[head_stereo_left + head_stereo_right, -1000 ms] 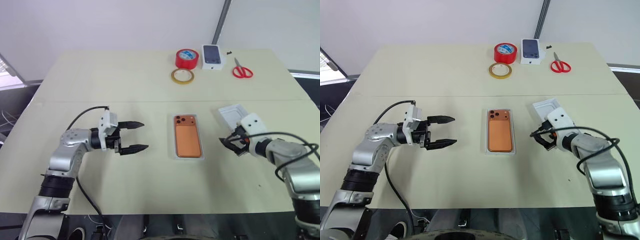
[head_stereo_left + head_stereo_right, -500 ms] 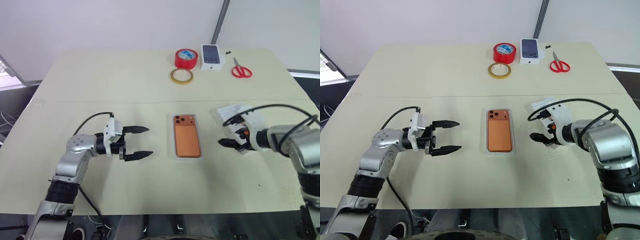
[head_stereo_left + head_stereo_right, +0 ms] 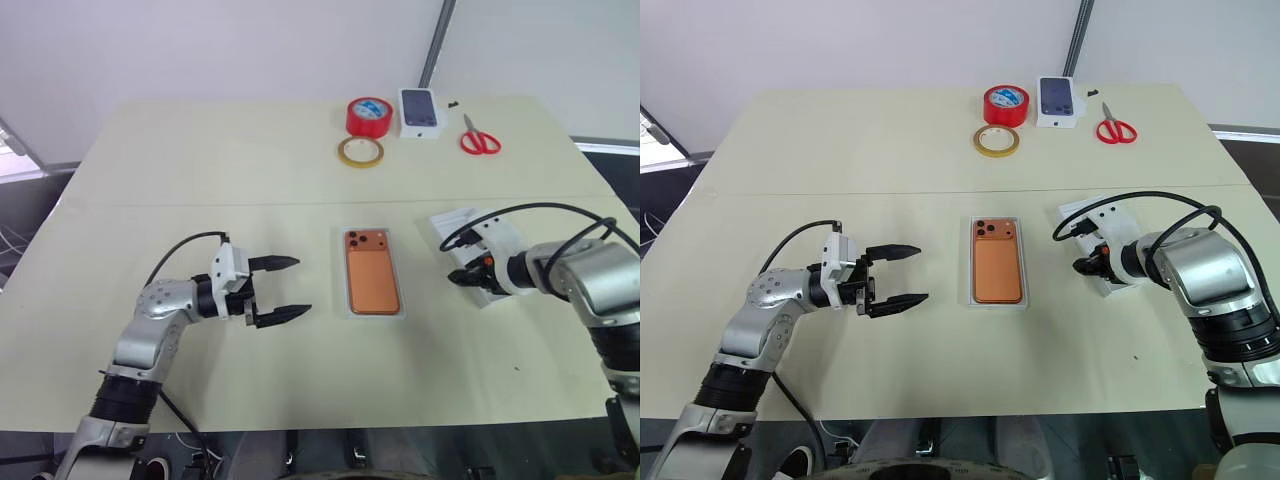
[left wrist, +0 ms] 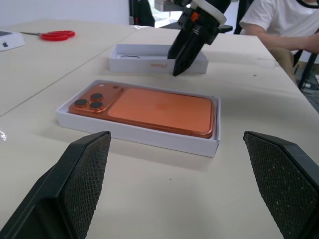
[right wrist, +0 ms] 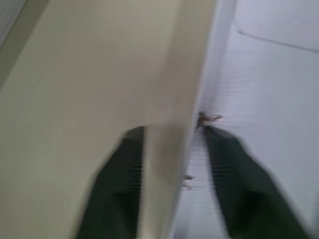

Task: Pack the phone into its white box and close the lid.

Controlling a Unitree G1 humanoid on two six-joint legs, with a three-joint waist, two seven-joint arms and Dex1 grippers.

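Both arms are built of rounded silver-grey metal segments joined by black ribbed collars. Each wrist carries a boxy white housing, and from it spring two slim black fingers tapering to points. On the left gripper the finger pads show a fine cross-hatched texture. A black cable loops from each wrist housing back along its forearm. The right gripper has a small orange mark by its knuckle.

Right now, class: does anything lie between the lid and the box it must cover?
Nothing visible does. Bare table separates the lid, at the right gripper, from the box holding the phone.
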